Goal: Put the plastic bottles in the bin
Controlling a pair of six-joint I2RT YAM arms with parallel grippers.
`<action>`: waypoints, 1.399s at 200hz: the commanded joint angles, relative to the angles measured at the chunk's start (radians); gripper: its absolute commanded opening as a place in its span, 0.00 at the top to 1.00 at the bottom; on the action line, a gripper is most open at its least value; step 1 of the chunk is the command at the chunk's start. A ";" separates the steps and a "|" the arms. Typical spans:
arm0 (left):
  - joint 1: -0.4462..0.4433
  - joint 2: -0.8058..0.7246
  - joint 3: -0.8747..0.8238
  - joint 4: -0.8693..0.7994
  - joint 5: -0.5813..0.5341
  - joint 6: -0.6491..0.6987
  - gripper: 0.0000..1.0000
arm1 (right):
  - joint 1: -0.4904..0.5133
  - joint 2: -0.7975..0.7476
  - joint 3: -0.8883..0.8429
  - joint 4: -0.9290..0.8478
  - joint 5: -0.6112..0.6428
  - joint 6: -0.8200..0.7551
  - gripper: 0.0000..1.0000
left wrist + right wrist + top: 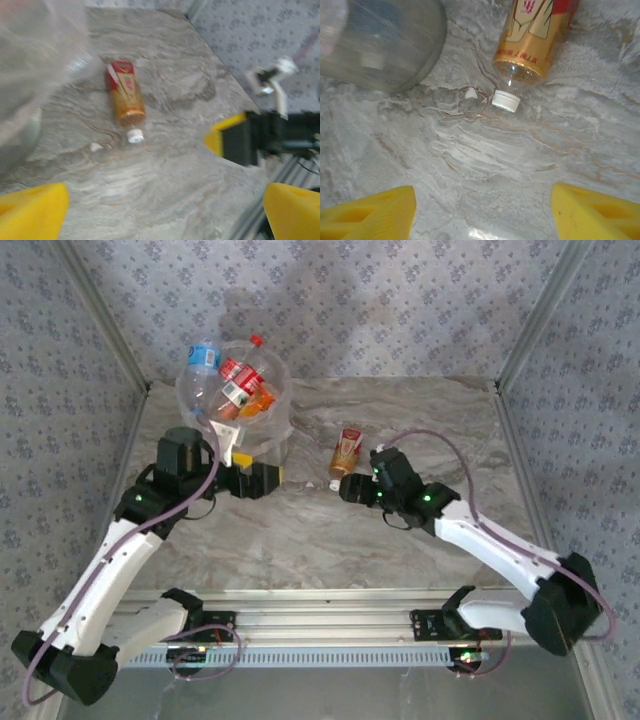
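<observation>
The bin (270, 435) stands at the back left of the table, with several plastic bottles (238, 378) piled inside it. One orange bottle (346, 452) with a red and gold label lies on the marble to the bin's right. In the wrist views the same orange bottle (125, 97) (535, 35) points its white cap (506, 101) toward the arms. My left gripper (272, 479) is open beside the bin's near wall, nothing between its fingers (30, 210). My right gripper (345, 488) is open just short of the cap, bare table between its fingers (595, 215).
A small white scrap (470, 93) lies on the marble beside the cap. The bin wall (380, 45) is close on the right gripper's left. Patterned walls enclose the table on three sides, and a metal rail (320, 620) runs along the near edge.
</observation>
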 commanded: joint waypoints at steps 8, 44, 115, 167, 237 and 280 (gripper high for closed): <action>-0.046 -0.031 -0.072 0.082 0.061 -0.030 0.00 | -0.011 0.122 0.000 0.121 -0.021 0.060 0.29; -0.082 -0.062 -0.107 0.098 0.061 -0.012 0.00 | -0.019 0.256 -0.002 0.219 -0.003 0.148 0.30; -0.106 -0.101 -0.144 0.098 0.077 -0.042 0.00 | -0.035 0.441 0.043 0.343 0.041 0.219 0.33; -0.134 -0.180 -0.203 0.123 0.029 -0.093 0.00 | -0.035 0.511 0.059 0.412 0.053 0.242 0.37; -0.139 -0.163 -0.220 0.133 0.020 -0.114 0.00 | -0.048 0.590 0.107 0.425 0.052 0.229 0.51; -0.148 -0.143 -0.251 0.192 0.003 -0.186 0.00 | -0.048 0.523 0.080 0.372 0.091 0.160 0.62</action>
